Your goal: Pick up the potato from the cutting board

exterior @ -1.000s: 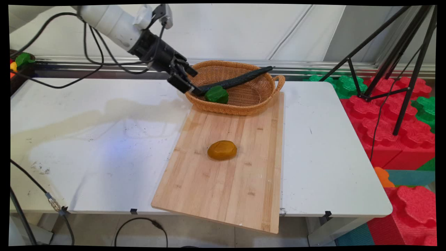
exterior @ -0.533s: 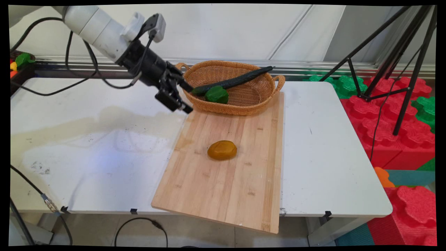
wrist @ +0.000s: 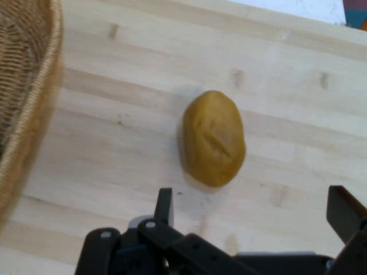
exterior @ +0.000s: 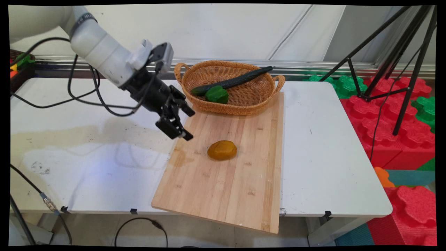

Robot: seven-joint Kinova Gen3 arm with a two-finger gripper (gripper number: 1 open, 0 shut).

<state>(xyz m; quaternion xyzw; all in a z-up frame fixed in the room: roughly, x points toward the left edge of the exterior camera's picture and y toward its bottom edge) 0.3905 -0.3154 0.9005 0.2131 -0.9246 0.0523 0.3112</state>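
Note:
My gripper (exterior: 190,124) hangs open and empty over the left edge of the wooden cutting board (exterior: 226,181), pointing down and to the right. A brown-yellow potato (exterior: 222,150) lies on the board a short way to its right. In the hand view the potato (wrist: 214,137) sits just beyond and between my spread fingers (wrist: 164,206), apart from them, with my gripper (wrist: 252,209) above the board (wrist: 132,132). A wicker basket (exterior: 244,103) at the board's far end holds a dark cucumber (exterior: 231,82) and a green pepper (exterior: 216,94).
The basket's rim (wrist: 34,114) shows at the left of the hand view. A black tripod (exterior: 397,66) and red and green foam blocks (exterior: 400,129) stand off the table's right side. Black cables (exterior: 87,101) hang from the arm over the table (exterior: 87,157).
The gripper has drawn back from the basket, leaving the cucumber and pepper inside, and has moved down toward the near side to hang beside the potato.

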